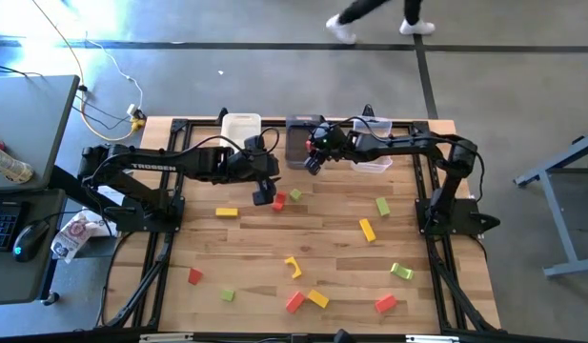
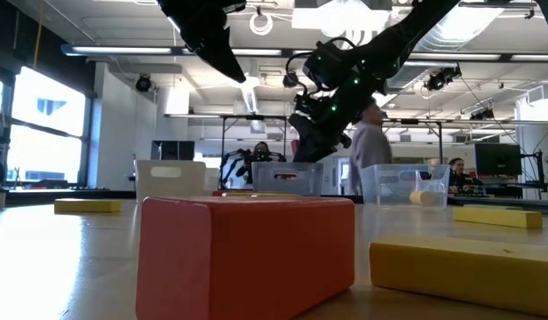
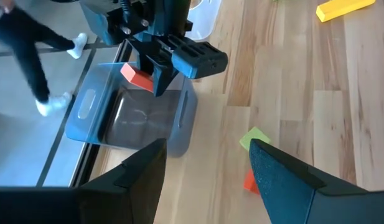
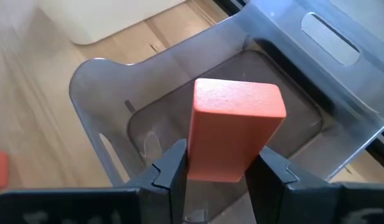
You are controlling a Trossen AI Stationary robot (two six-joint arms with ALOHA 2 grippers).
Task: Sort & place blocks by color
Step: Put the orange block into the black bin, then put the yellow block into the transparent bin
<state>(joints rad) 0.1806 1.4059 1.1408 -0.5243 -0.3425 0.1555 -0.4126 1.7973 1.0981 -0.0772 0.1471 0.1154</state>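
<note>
The right gripper (image 4: 216,177) is clamped on one end of a red block (image 4: 234,127), holding it above the dark grey bin (image 4: 117,81) at the counter's (image 1: 322,243) far edge; the block's long axis runs straight out from the fingers toward the bin's floor, its lower end hidden between the fingers (image 4: 173,171); in the high view the block shows as a small red patch at the fingers. The left gripper (image 3: 207,168) hangs with jaws apart over a light green cube (image 3: 255,138) and a red piece (image 3: 249,181), partly cut off by a finger.
</note>
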